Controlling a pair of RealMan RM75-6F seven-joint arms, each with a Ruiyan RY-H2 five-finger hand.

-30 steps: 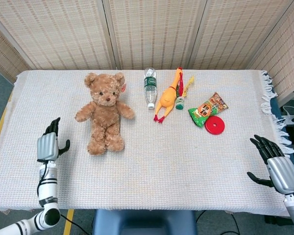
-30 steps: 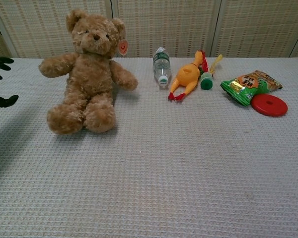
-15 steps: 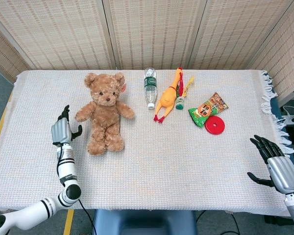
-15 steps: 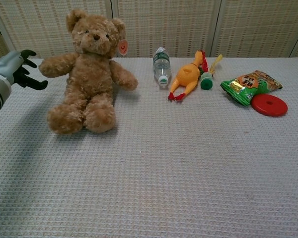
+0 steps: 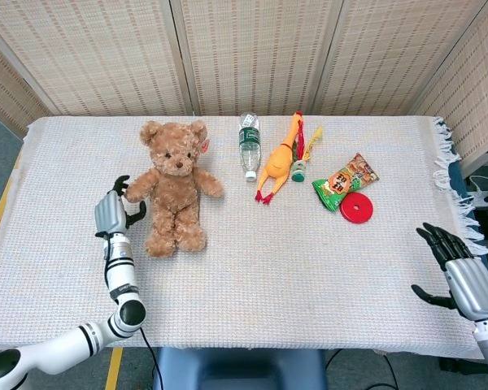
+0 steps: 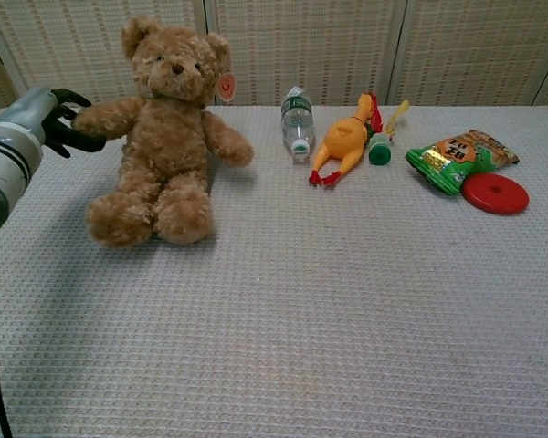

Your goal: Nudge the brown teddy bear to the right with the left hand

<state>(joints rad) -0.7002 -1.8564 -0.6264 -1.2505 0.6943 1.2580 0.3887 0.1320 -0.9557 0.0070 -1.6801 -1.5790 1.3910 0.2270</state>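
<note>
The brown teddy bear (image 5: 173,185) (image 6: 164,137) sits upright on the left half of the table, facing me, arms spread. My left hand (image 5: 116,209) (image 6: 47,120) is open just to the left of the bear, its dark fingers reaching the tip of the bear's near arm. My right hand (image 5: 459,266) hovers open over the table's right front corner, far from the bear; the chest view does not show it.
To the bear's right lie a water bottle (image 5: 249,145), a yellow rubber chicken (image 5: 279,161), a green snack packet (image 5: 345,182) and a red disc (image 5: 356,208). The woven white cloth (image 5: 252,276) covers the table; a slatted screen stands behind.
My left hand has travelled right from the table's left edge and now reaches the bear's arm. The bear and my right hand have stayed put.
</note>
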